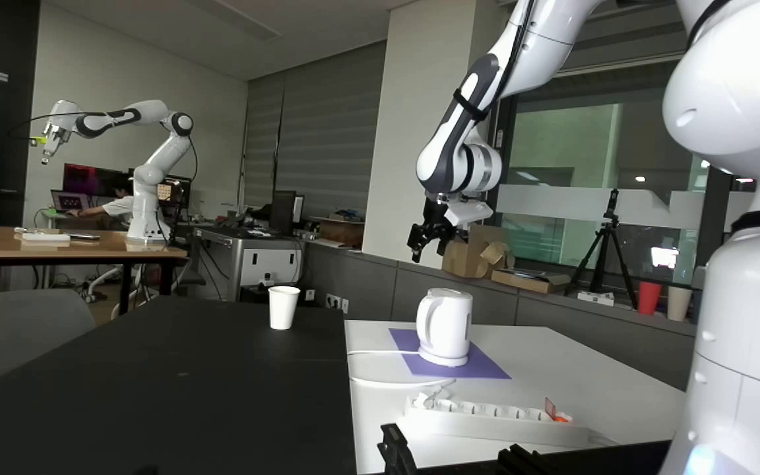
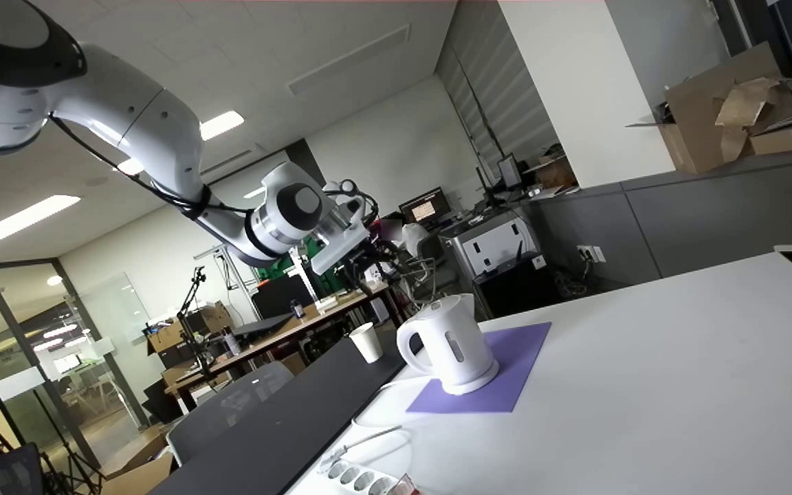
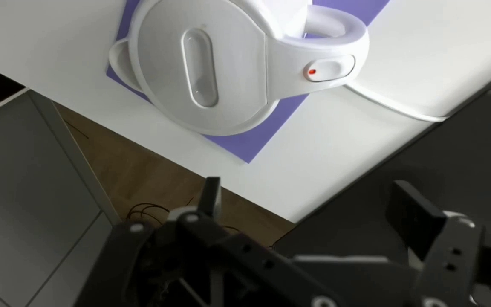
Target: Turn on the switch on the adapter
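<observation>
The adapter, a long white power strip (image 1: 495, 427), lies on the white table in the front in an exterior view. Its near part also shows at the bottom edge of an exterior view (image 2: 357, 477). The switch (image 1: 559, 418) is a small red-orange spot at the strip's end, with a clear reddish flap standing beside it. A white plug sits in the opposite end. My gripper (image 1: 427, 249) hangs high above the far side of the table, beyond the white kettle and well away from the strip. In the wrist view the gripper (image 3: 309, 192) is open and empty; the strip is out of view there.
The white kettle (image 1: 446, 330) stands on a purple mat (image 1: 485, 367) between gripper and strip. A paper cup (image 1: 282, 307) stands on the black table (image 1: 175, 382) alongside. White cables (image 1: 393, 382) cross the white table. A black fixture (image 1: 398, 448) is near the robot base.
</observation>
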Action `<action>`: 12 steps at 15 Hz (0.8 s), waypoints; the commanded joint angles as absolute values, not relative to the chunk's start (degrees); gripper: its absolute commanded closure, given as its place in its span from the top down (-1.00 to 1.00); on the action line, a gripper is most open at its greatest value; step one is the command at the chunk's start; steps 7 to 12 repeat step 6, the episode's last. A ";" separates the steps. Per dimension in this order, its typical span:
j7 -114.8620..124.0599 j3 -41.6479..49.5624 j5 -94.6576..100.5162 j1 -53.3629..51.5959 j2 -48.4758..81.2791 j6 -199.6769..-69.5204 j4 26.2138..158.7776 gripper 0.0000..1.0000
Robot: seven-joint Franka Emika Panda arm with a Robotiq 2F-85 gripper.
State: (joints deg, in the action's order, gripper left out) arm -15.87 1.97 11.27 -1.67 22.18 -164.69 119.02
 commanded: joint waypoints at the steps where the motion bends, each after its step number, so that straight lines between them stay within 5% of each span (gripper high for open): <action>1: -14.28 1.95 12.39 -1.51 21.88 -162.65 117.87 1.00; 12: -15.42 1.08 12.00 -0.88 22.25 -164.21 119.03 1.00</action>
